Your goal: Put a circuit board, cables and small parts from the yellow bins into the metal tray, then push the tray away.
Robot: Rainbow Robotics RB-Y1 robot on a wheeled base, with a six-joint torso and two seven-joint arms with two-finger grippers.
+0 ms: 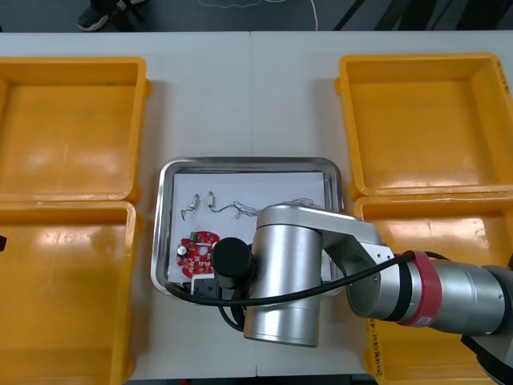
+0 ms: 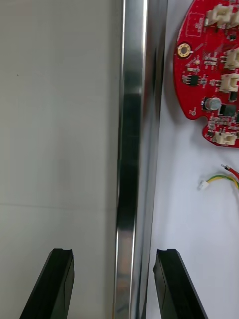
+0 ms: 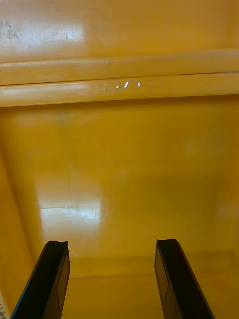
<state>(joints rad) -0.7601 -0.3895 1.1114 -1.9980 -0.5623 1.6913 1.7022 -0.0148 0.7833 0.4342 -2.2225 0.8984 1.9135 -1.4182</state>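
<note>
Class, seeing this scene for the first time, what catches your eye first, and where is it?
The big silver right arm sprawls over the near edge of the metal tray, its right gripper open astride the tray's rim. Inside, a round red circuit board lies at its near left corner. Four yellow bins flank the tray; the left gripper hangs open over one.

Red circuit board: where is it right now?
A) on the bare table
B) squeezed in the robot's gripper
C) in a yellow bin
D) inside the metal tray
D: the red circuit board lies flat on the white inside of the metal tray, while the right gripper stands open astride the tray's rim, holding nothing.
</note>
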